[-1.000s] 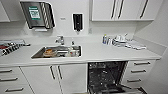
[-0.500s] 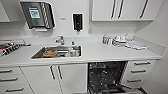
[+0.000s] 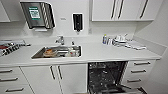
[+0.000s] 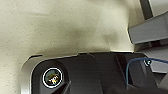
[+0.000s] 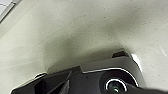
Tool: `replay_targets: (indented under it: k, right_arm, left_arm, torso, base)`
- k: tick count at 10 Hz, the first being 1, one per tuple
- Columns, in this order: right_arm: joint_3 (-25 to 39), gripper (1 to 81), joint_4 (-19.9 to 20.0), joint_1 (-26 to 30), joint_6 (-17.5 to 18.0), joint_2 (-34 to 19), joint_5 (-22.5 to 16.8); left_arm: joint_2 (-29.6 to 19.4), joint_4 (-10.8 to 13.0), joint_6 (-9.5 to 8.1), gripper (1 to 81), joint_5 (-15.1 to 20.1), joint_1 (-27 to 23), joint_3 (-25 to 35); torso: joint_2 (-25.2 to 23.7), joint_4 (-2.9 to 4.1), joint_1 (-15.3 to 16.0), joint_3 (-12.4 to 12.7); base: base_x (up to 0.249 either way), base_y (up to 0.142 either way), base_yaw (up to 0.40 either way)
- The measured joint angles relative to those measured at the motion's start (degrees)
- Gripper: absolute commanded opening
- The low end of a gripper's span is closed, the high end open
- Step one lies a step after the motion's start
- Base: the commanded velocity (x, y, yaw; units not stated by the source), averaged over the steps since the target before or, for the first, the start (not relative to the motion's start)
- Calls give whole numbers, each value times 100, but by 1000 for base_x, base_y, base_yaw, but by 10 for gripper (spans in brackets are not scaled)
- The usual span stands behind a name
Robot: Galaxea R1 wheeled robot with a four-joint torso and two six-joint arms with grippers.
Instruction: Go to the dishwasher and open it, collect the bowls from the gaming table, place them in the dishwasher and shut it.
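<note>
Head view: kitchenette, white counter (image 3: 105,53) running across. The dishwasher (image 3: 106,76) sits under the counter, right of center, open, dark interior with wire racks visible; its door (image 3: 120,89) is folded down at the frame's lower edge. White drawers (image 3: 140,72) just right of it, white cabinet doors (image 3: 56,77) just left, more drawers (image 3: 11,80) far left.

Steel sink (image 3: 57,51) set in the counter left of the dishwasher, some items inside, too blurred to tell what. Faucet (image 3: 60,39) behind the sink. Paper towel dispenser (image 3: 37,15) on the wall above left, dark soap dispenser (image 3: 77,22) on the wall near center. Upper cabinets (image 3: 120,10) top right. Clutter of bottles and dishes (image 3: 116,40) on the counter's back right. Rack with items (image 3: 10,47) at the far left of the counter.

Both wrist views: speckled pale floor (image 4: 62,27) (image 5: 87,30) with the robot's own dark body below. Fingers are not made out in either wrist view, so cannot tell how either claw stands, and cannot tell how the dishwasher lies relative to either claw.
</note>
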Motion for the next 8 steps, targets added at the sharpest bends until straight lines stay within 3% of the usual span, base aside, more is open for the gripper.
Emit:
replay_targets:
  k: [4,8]
  right_arm:
    - [-772,811,-100,-304,-143,433,122]
    - [-1597,811,-322,-638,-196,1163,291]
  left_arm:
    - [664,-4,-41,811,11,69,-1326]
    - [1282,-4,-52,811,6,319,-2004]
  torso:
    - [0,0,0,2]
    - [0,0,0,5]
  base:
    - [0,0,0]
    - [0,0,0]
